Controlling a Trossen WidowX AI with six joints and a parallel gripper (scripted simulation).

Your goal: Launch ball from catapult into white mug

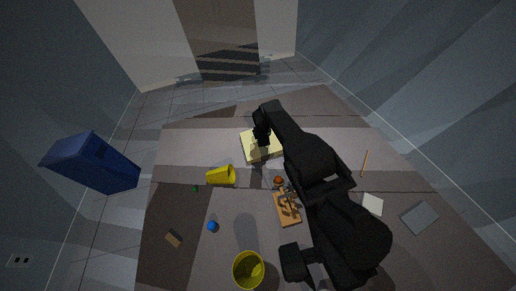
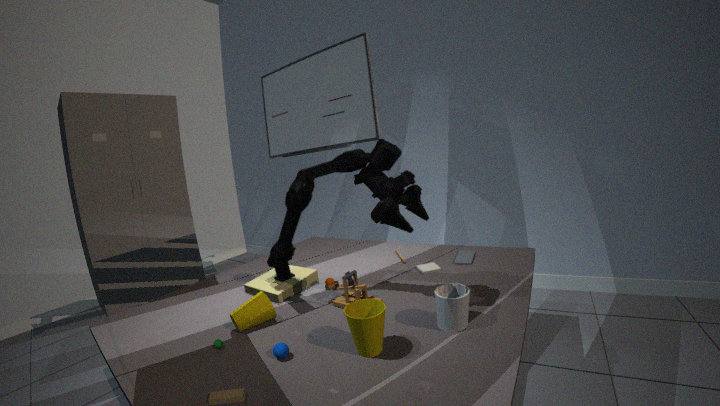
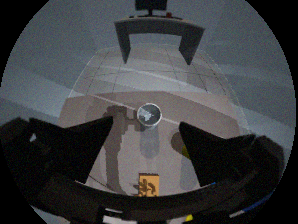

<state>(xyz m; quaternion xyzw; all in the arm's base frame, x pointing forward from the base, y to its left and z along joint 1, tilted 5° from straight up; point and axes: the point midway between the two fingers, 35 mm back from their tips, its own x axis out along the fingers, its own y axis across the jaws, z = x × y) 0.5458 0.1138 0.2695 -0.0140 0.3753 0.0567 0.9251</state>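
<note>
From where I stand, the loading looks done: the orange ball (image 1: 278, 179) (image 2: 330, 283) sits in the cup at the end of the throwing arm of the wooden catapult (image 1: 291, 216) (image 2: 343, 301) (image 3: 155, 181). The pincer (image 2: 420, 225) (image 3: 147, 121) is up in the air, well above the surface (image 1: 231, 216) (image 2: 312, 373) (image 3: 165, 102), its two fingers spread wide with nothing between them.

What is left, as I judge it, is to settle the aim and fire, for the white mug (image 2: 451, 308) (image 3: 149, 114) holds no orange ball that I can make out. It stands upright toward the right side in the exterior view, well apart from the catapult, with the upright yellow cup (image 1: 248, 269) (image 2: 366, 327) to its left.

The catapult lies between the arm's pale base (image 1: 249, 158) (image 2: 262, 288) and the mug, its base flat on the surface. Its long axis runs away from the pale base, the ball's end nearest that base and the other end toward the mug. In the wrist view the mug lies nearly straight beyond it, so the aim seems close, though I can't vouch for it exactly.
</note>
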